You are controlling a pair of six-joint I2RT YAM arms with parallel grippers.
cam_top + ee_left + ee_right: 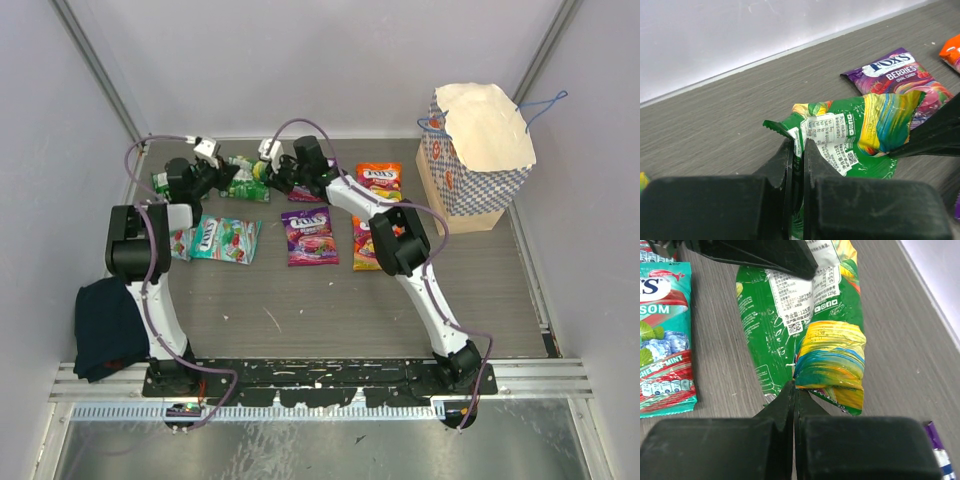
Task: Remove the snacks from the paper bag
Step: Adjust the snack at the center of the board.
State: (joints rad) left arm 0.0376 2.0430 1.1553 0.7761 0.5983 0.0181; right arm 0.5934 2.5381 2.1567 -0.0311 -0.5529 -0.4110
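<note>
A crumpled green snack packet (855, 135) (790, 305) (247, 187) is pinched from both ends near the table's back left. My left gripper (797, 152) (232, 180) is shut on its serrated edge. My right gripper (794, 389) (265, 179) is shut on the opposite side, at the folded yellow-blue part. More snacks lie flat on the table: a teal packet (225, 240) (662, 340), a purple packet (308, 236) (895, 72), an orange packet (380, 177) and an orange-yellow one (367, 247). The checkered paper bag (475, 165) stands upright at the back right, apart from both grippers.
A dark blue cloth (108, 328) lies at the near left beside the left arm's base. Another green packet (160, 183) sits at the far left by the wall. White walls close in the back and both sides.
</note>
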